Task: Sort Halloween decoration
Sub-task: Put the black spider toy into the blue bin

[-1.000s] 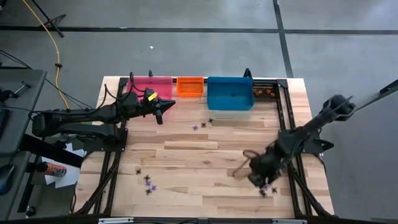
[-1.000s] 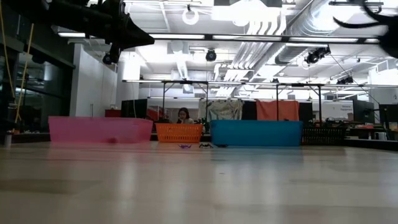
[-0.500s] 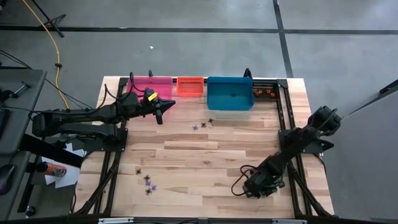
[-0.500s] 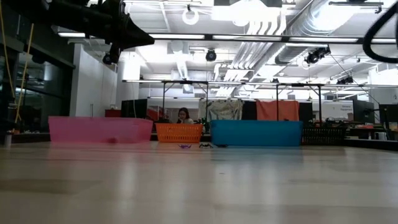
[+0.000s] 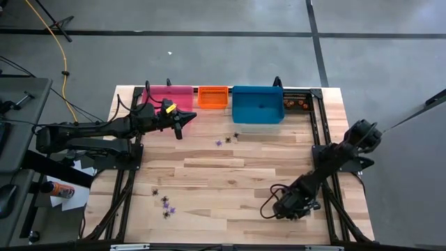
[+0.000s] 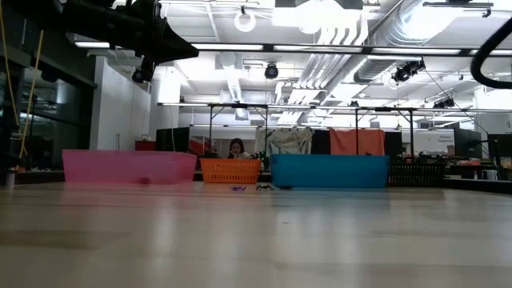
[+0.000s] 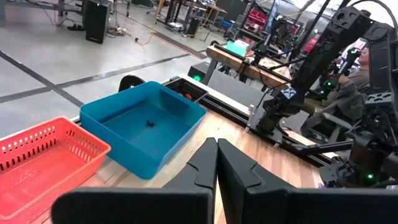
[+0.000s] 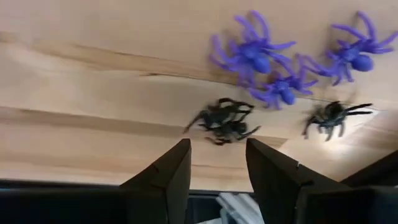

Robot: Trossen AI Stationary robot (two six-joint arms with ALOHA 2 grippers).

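Spiders make up the Halloween decoration here. In the right wrist view a black spider lies on the wood just ahead of the right gripper, whose two fingers stand apart with a gap between them, not touching it. Three purple spiders crowd just beyond, and a second black spider sits beside them. In the high view this cluster is hidden under the right gripper, low at the near right of the table.

Other trinkets lie well apart: a small group at the near left and three just in front of the orange basket and the blue bin. The pink bin and orange basket stand along the far edge to its left.

The risk, as I judge it, lies in the crowding. The spiders are thin and legs may tangle, so a pinch could lift a purple one along with the black, sending two colours to one bin. A pinch set too high would slide over the flat body and close on nothing; too low, and the fingertips could scrape the wood and flick the trinket aside.

The left gripper hovers at the far left by the pink bin, its fingers pressed together and empty.
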